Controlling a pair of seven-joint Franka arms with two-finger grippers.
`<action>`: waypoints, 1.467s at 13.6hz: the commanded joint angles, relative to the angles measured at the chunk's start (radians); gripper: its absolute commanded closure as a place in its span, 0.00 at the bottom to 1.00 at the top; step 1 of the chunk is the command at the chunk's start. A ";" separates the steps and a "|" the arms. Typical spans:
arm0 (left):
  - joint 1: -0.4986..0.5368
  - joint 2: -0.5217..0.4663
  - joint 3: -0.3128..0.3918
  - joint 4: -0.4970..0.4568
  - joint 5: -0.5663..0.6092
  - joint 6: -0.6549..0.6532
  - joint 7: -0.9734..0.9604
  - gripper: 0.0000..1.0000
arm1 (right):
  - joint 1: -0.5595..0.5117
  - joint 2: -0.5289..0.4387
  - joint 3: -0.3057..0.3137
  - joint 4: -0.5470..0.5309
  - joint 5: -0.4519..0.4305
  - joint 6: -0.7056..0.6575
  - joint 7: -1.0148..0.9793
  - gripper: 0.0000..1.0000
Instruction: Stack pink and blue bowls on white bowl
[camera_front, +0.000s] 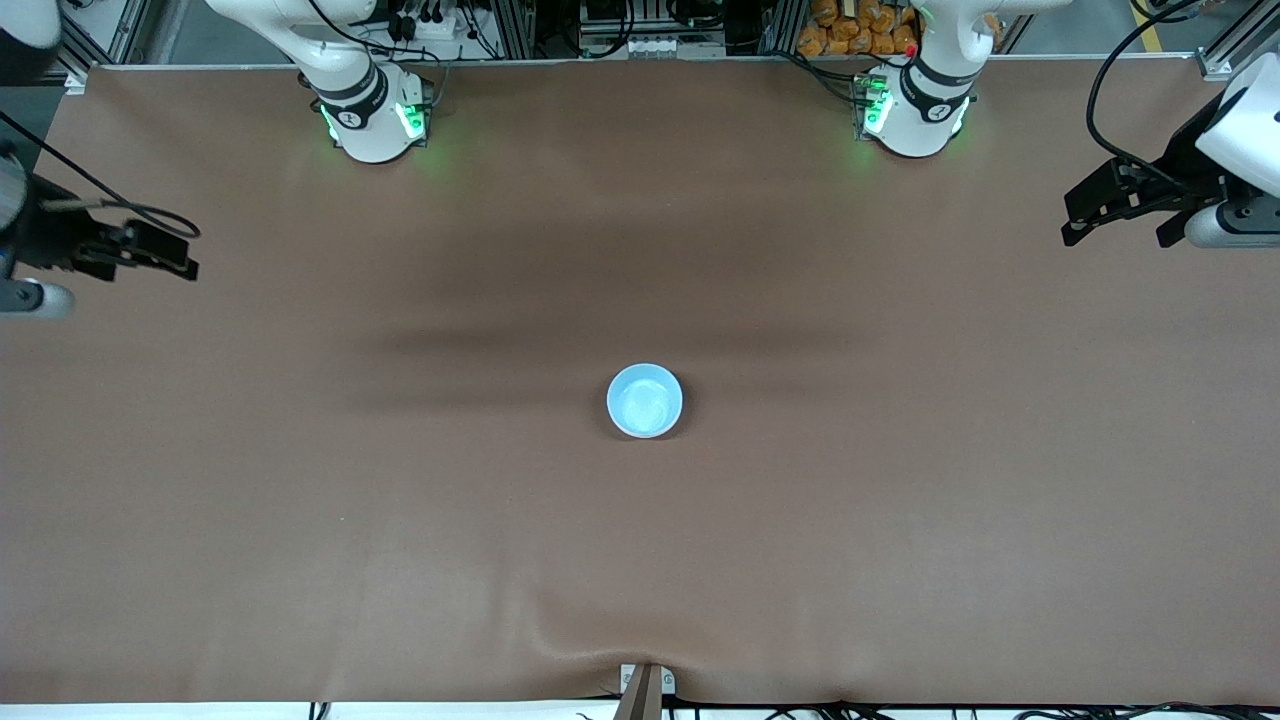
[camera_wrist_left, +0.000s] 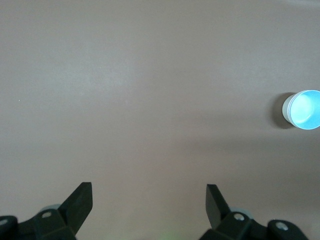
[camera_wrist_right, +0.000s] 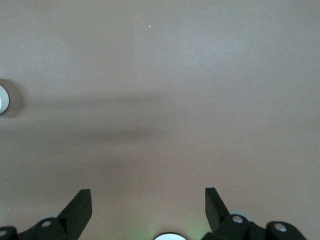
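The brown-covered desk (camera_front: 300, 500) fills the front view from its bottom edge upward, nearest the camera. The left arm's gripper (camera_front: 1115, 215) hangs over the desk at the right edge of the frame, upper part, jaws spread wide apart and holding nothing. The right arm's gripper (camera_front: 150, 255) hangs over the desk at the left edge, upper part, jaws likewise apart and empty. The blue bowl (camera_front: 645, 400) sits upright at the centre of the frame, well apart from both; in the left wrist view a pale wall shows below its blue rim.
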 joint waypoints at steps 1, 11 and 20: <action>0.004 -0.008 -0.005 0.010 0.025 -0.019 0.021 0.00 | -0.002 -0.001 0.000 0.018 -0.014 -0.023 -0.009 0.00; 0.035 -0.013 0.008 0.010 0.023 -0.019 0.042 0.00 | -0.005 0.002 -0.006 0.012 -0.012 0.013 -0.009 0.00; 0.033 -0.014 0.006 0.008 0.023 -0.019 0.042 0.00 | -0.004 0.002 -0.006 0.004 -0.012 0.011 -0.009 0.00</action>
